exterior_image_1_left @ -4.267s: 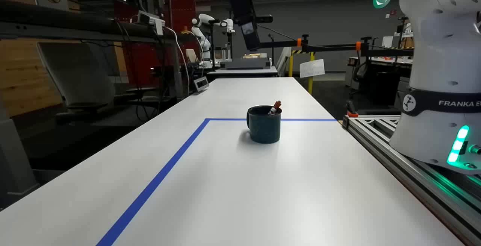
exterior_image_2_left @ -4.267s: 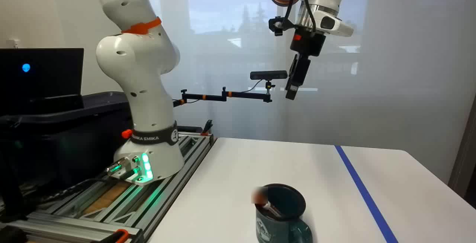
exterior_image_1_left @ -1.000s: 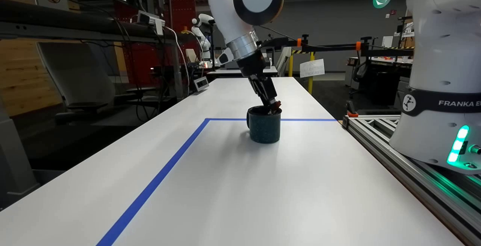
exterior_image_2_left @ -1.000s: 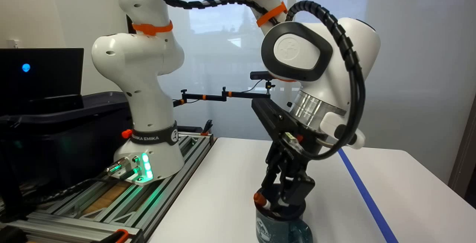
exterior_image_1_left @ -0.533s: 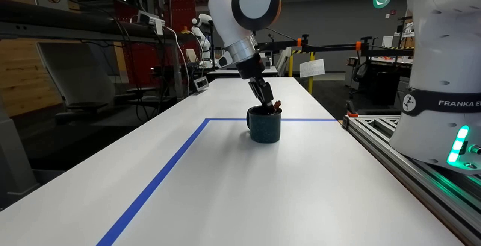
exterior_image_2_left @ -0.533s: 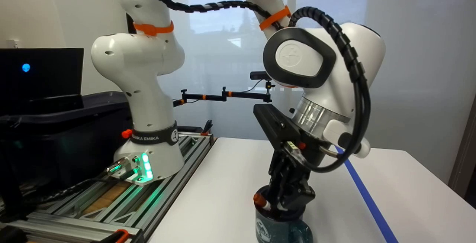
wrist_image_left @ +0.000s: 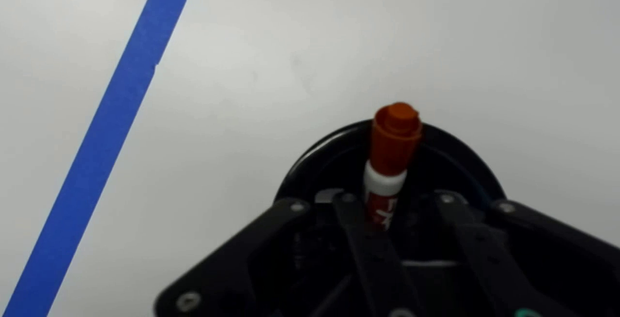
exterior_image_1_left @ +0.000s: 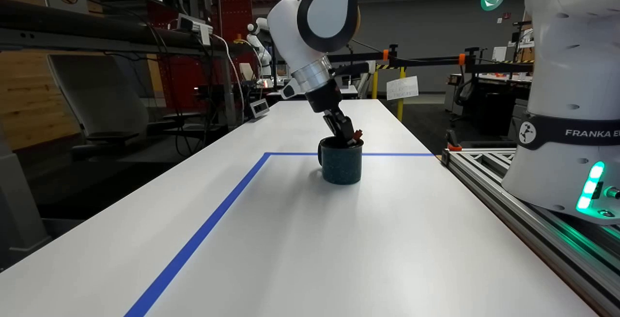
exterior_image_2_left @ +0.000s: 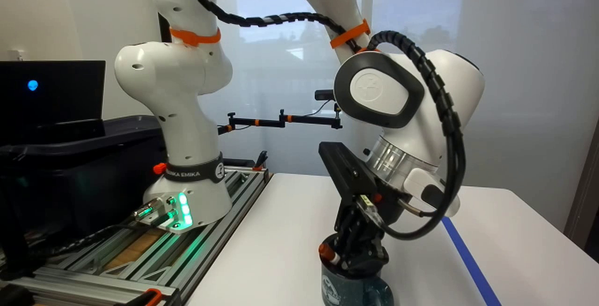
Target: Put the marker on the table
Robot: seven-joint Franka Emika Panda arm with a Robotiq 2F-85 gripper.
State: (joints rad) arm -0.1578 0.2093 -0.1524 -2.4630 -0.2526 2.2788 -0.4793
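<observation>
The marker point(wrist_image_left: 395, 147), with a reddish-orange cap, white collar and dark red label, leans inside a dark teal cup point(exterior_image_1_left: 341, 164). Its cap pokes above the rim in both exterior views. The cup stands upright on the white table point(exterior_image_1_left: 310, 259). My gripper point(exterior_image_2_left: 358, 261) reaches down, tilted, into the cup's mouth. In the wrist view the two fingers stand near each other, with the marker's body between them. The fingertips are lost in the dark inside of the cup, so whether they press on the marker cannot be seen.
Blue tape point(exterior_image_1_left: 208, 229) marks lines on the tabletop. The cup's handle point(exterior_image_2_left: 378, 292) sticks out at the side. A metal-railed bench point(exterior_image_2_left: 234, 212) with the robot's base borders the table. A camera on a black arm point(exterior_image_2_left: 281, 121) and a small grey device point(exterior_image_1_left: 259, 108) are farther off.
From high above the table, my gripper has come down into the cup. Over the last second its fingers have drawn much closer together around the marker. Cup and marker look unmoved.
</observation>
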